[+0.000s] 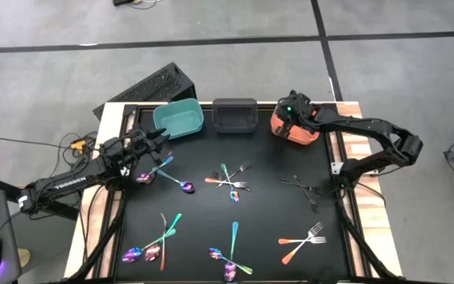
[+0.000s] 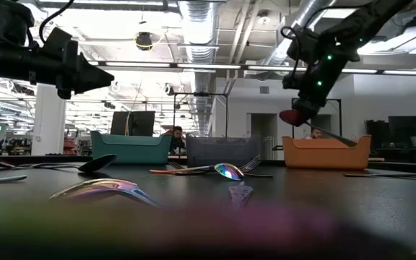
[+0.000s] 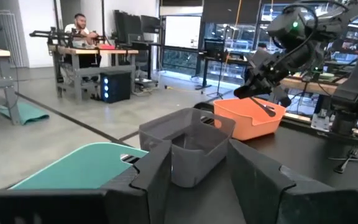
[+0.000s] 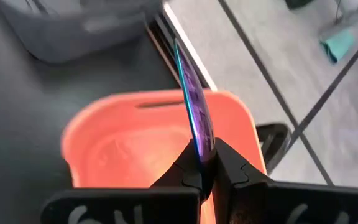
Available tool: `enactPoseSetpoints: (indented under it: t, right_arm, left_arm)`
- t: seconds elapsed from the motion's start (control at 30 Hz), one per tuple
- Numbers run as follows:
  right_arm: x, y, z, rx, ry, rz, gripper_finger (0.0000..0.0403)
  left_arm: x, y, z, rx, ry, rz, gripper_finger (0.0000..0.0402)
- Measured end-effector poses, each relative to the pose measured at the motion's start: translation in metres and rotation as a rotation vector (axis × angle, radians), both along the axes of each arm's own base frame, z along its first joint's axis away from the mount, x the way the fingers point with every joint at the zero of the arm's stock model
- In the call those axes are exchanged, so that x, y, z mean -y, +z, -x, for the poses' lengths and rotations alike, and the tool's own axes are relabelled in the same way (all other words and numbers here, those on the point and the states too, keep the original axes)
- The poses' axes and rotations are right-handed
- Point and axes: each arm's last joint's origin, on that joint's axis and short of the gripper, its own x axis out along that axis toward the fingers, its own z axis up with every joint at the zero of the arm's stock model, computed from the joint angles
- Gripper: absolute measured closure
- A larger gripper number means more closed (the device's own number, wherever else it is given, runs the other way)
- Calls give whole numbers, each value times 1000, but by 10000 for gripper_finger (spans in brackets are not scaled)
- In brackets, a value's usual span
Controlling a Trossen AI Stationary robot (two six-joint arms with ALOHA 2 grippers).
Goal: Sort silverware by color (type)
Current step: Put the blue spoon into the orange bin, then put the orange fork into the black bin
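Three bins lined the far edge from above: teal bin (image 1: 179, 118), grey bin (image 1: 235, 114), orange bin (image 1: 294, 130), with the right gripper (image 1: 290, 118) over the last and silverware (image 1: 231, 181) scattered across the mat. At table height, hung above the orange bin (image 2: 326, 152). From the left wrist, left gripper (image 3: 197, 165) spread, empty, near the teal bin. From the right wrist, clenched on an iridescent utensil (image 4: 194, 106) above the orange bin.

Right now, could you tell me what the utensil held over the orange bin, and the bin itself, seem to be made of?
Utensil in the right end effector: probably metal with an iridescent coating, thin and glossy, shimmering purple to teal. Orange bin: likely moulded plastic, with a smooth, matte wall and rounded rim.
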Motion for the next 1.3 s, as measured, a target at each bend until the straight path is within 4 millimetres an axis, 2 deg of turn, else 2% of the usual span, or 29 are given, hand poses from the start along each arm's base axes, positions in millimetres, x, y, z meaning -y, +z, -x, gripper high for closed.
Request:
enactPoseSetpoints:
  t: [0.33,0.6,0.73,0.9,1.17,1.3]
  right_arm:
    - [12,-5,13,82,-150,-28,315]
    - [0,-2,14,161,-382,-137,254]
    - [-26,12,6,185,-362,-187,250]
    - [-72,31,-2,297,-290,-236,261]
    - [-145,30,-4,279,-206,-390,259]
    - [-172,28,-2,286,-201,-462,248]
  left_arm:
    - [-1,-1,1,-9,49,2,257]
    - [-1,-1,1,-7,55,5,257]
    - [-1,-1,1,-5,52,7,257]
    - [1,-1,-1,-5,-40,7,257]
    - [8,3,-4,50,-278,22,257]
    - [15,6,-7,108,-345,1,257]
